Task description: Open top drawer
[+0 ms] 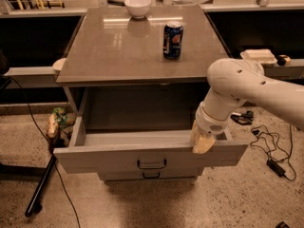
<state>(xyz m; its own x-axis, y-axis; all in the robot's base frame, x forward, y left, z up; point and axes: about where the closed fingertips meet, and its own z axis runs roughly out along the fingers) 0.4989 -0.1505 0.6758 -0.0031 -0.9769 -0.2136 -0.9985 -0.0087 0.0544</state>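
Observation:
The top drawer (pixel 109 158) is a wide grey drawer with a small dark loop handle (pixel 152 164) at the centre of its front panel. It stands pulled far out from the cabinet, and its inside looks empty. My gripper (pixel 201 141) hangs from the white arm at the right part of the drawer's front edge, with its cream fingers against the top rim. A narrower grey drawer (pixel 148 176) shows just below, closed.
The grey cabinet top (pixel 118 51) carries a blue soda can (pixel 173 40) and a white bowl (pixel 137 6). Cables and a power brick (pixel 276 167) lie on the floor at the right. A black stand leg (pixel 40 186) lies at the left.

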